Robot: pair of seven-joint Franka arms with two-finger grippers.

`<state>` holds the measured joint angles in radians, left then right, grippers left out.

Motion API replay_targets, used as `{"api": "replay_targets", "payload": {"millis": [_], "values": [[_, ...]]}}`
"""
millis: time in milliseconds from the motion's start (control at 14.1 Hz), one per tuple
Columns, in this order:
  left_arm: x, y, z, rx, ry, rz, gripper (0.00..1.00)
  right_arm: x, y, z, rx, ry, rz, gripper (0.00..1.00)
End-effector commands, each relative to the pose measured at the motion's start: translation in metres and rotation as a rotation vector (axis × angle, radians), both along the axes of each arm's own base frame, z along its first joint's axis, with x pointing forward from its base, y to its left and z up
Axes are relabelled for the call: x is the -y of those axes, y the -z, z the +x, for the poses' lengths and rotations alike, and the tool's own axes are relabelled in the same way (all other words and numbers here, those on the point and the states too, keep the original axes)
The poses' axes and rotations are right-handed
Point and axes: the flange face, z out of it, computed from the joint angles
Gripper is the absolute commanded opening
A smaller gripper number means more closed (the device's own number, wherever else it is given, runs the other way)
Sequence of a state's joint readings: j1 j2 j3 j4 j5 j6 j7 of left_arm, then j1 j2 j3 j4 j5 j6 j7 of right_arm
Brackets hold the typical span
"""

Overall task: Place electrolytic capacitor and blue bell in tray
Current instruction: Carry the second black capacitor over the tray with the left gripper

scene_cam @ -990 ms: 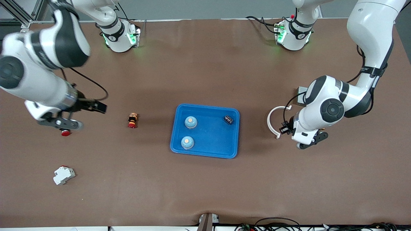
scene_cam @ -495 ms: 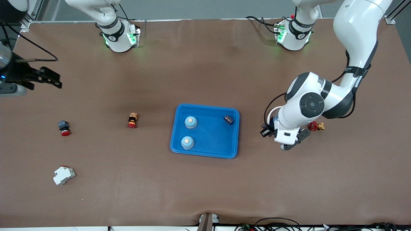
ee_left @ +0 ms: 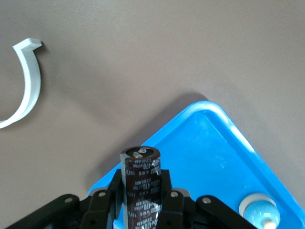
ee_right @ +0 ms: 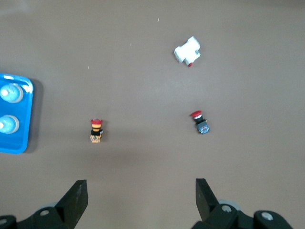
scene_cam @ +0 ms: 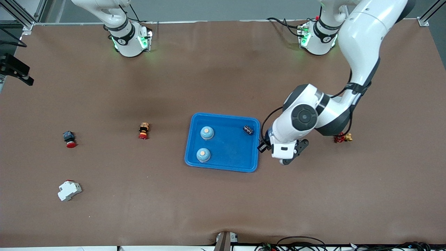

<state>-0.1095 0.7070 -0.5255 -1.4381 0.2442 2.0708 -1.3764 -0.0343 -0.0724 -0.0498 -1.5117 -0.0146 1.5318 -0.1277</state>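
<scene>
Now the right gripper (ee_right: 138, 202), still drawing back at the right arm's end of the tabletop (scene_cam: 223, 195), moves with its jaws spread wide and empty. The tray (scene_cam: 226, 164) already holds two blue bells (scene_cam: 207, 132) and one electrolytic capacitor (scene_cam: 247, 129). The left gripper (ee_left: 140, 210) hangs over the tray's rim at the left arm's end, jaws clamped on a second capacitor (ee_left: 141, 183). To finish well, it should probably travel farther over the bare blue floor, clear of the bells, lower close, then let go so the cylinder cannot roll out.
</scene>
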Motion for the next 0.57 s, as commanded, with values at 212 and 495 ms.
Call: {"api": "replay_targets", "payload": {"millis": [212,495], "values": [[0.047,0.041,0.0,0.082,-0.049,-0.007,0.0,0.01,-0.006,0.008,0.006,0.015,-0.012,1.0],[0.065,0.062,0.002,0.137,-0.05,-0.08,0.0,0.01,0.003,0.007,-0.026,0.061,0.003,1.0]]}}
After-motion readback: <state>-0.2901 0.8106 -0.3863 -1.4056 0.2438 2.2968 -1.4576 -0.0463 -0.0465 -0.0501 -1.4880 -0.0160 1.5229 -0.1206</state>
